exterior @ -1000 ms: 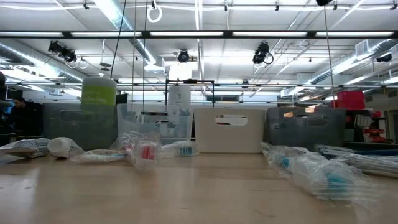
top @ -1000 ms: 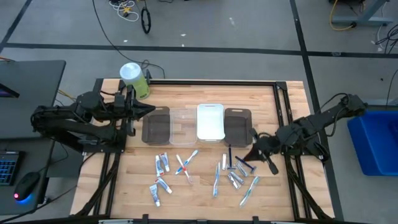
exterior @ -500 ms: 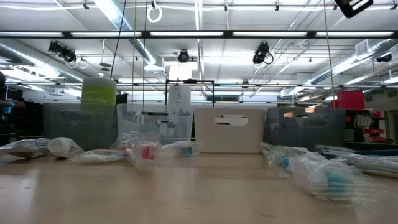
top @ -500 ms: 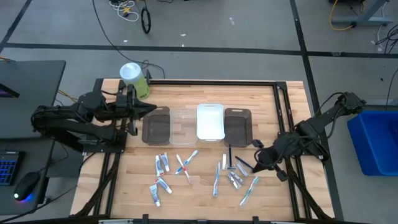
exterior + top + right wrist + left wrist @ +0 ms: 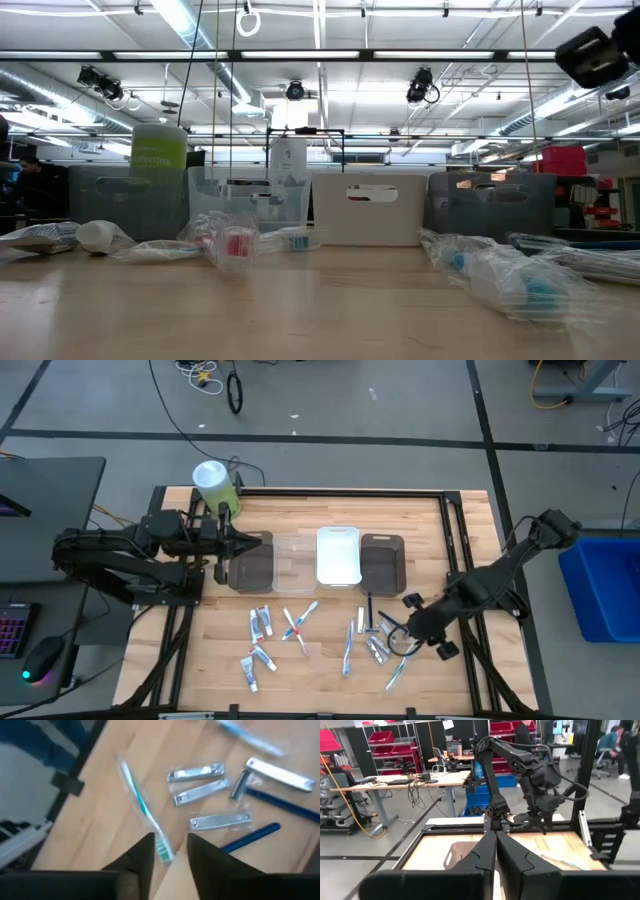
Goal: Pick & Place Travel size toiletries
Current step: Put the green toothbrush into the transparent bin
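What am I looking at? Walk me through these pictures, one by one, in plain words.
This is a machine with two dark arms at a wooden table, each ending in a two-finger gripper. One picture looks straight down, one looks level across the tabletop, and two come from cameras on the wrists. Four trays stand in a row, with a green canister at a corner. In front of them lie toothpaste tubes, toothbrushes and silvery pieces. The right gripper hangs open above a toothbrush, holding nothing. The left gripper waits shut beside the trays, empty too.
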